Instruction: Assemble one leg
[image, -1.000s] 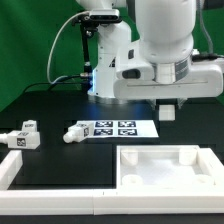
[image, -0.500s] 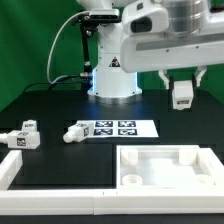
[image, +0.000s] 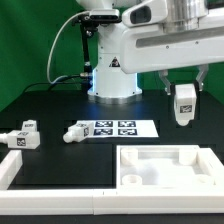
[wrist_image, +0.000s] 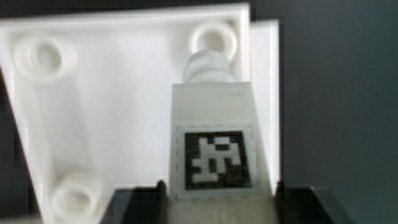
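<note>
My gripper (image: 184, 92) is shut on a white leg (image: 184, 104) with a square black-and-white tag, and holds it upright in the air above the far right part of the large white rimmed panel (image: 160, 166). In the wrist view the held leg (wrist_image: 217, 130) fills the middle between my dark fingers (wrist_image: 143, 205), with its tip pointing at one of the panel's round corner holes (wrist_image: 215, 40). Three more legs lie on the table at the exterior view's left, two (image: 26, 135) near the edge and one (image: 75, 132) beside the marker board.
The marker board (image: 115, 128) lies flat in the middle of the black table. A white block (image: 8, 170) stands at the exterior view's lower left. The robot base (image: 112, 75) and a green backdrop stand behind.
The arm has swung to the exterior view's right and turned the held leg upright, and raised it. The loose legs have not moved.
</note>
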